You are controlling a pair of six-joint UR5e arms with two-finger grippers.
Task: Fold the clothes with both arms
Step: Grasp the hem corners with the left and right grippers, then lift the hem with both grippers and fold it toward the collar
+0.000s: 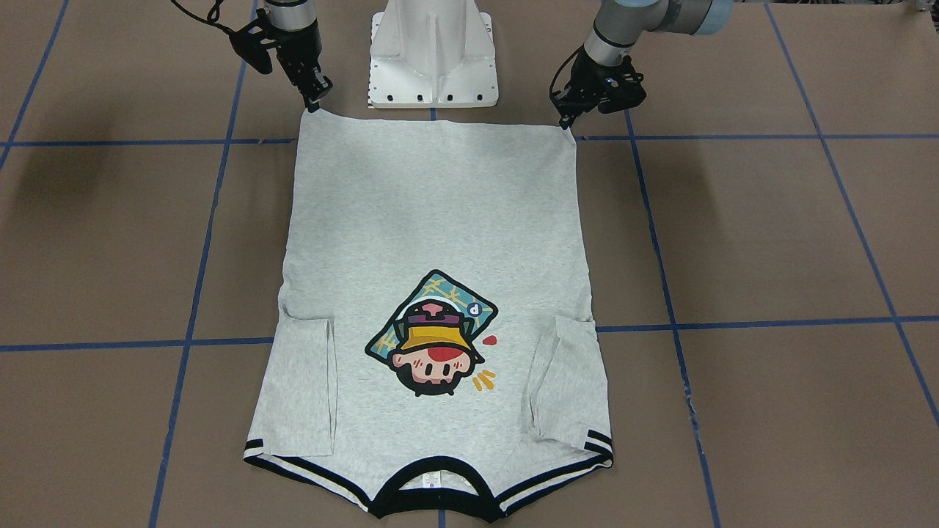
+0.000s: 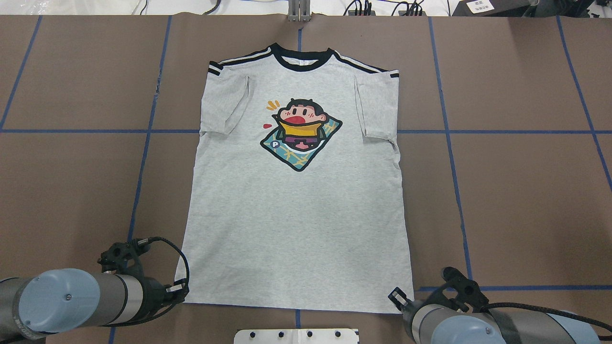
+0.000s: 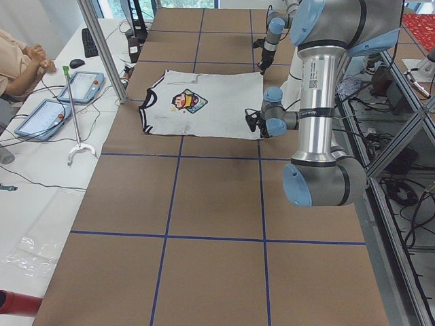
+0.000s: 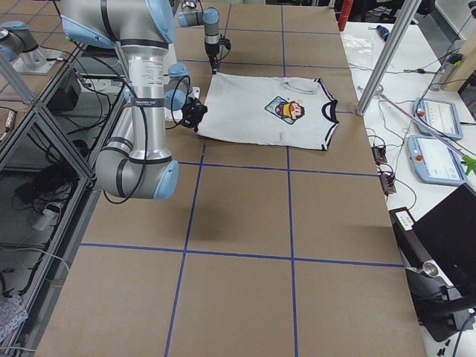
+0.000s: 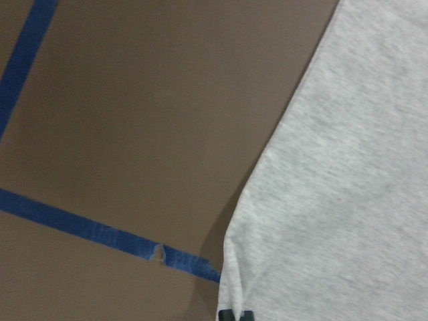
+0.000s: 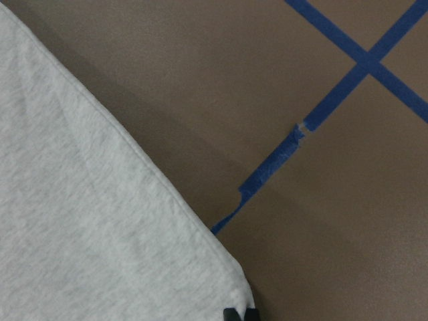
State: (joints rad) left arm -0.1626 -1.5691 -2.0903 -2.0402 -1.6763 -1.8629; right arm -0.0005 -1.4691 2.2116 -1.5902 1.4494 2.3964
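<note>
Grey T-shirt (image 2: 296, 215): flat, print up, sleeves folded inward
Left gripper (image 1: 565, 119): pinched closed on hem corner
Right gripper (image 1: 315, 103): pinched closed on opposite hem corner

- The left arm (image 3: 316, 102) and the right arm (image 4: 145, 82) were silver-grey tubes with rounded light-blue joint caps (image 3: 299, 193).
- A small printed label (image 3: 314, 76) ran down the left arm's tube.
- Black cables (image 2: 535, 310) trailed from the wrists.
- The white pedestal (image 1: 433, 51) showed dark screws (image 1: 420, 97) along its foot.

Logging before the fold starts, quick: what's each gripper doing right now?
Left gripper: closed, pinching a hem corner of the shirt.
Right gripper: closed, pinching the other hem corner.
</note>
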